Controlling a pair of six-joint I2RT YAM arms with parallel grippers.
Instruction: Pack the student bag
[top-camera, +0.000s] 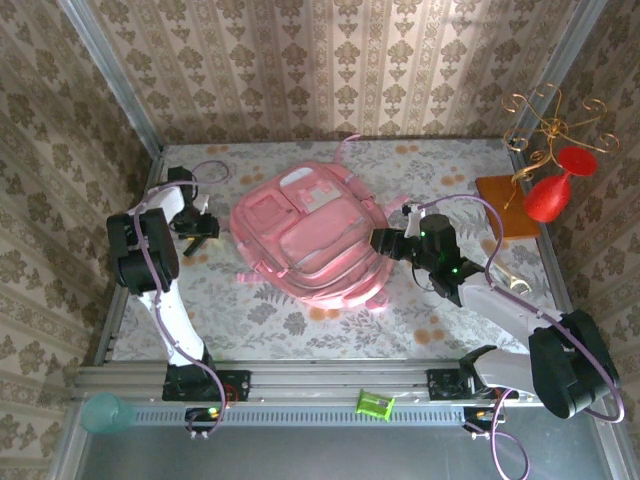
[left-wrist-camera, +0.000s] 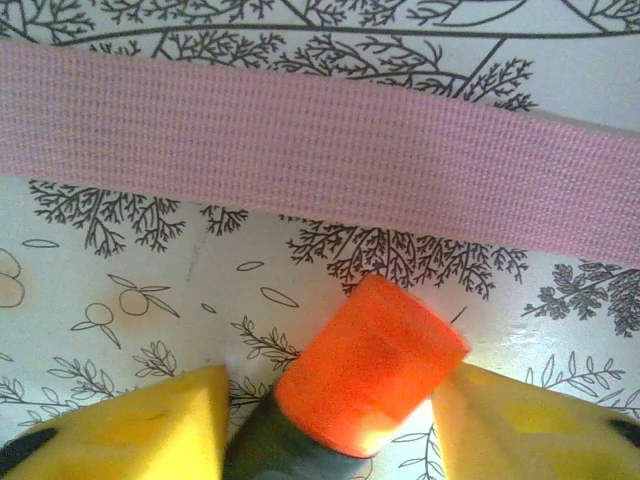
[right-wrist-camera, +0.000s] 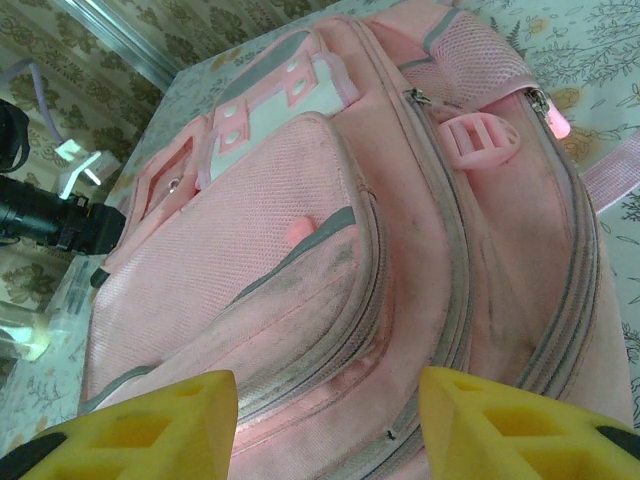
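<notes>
while half-open — fingers round orange-capped tube

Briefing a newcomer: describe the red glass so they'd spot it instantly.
Right of the pink student bag, at the table's far right corner, rises a gold wire stand. The red glass is at that stand, the only red, goblet-shaped thing there.

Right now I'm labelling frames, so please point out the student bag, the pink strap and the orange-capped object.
student bag (top-camera: 305, 240): top external view, on its middle front pocket.
pink strap (left-wrist-camera: 320, 160): left wrist view, on the middle of the webbing.
orange-capped object (left-wrist-camera: 370, 360): left wrist view, on the orange cap's side.
</notes>
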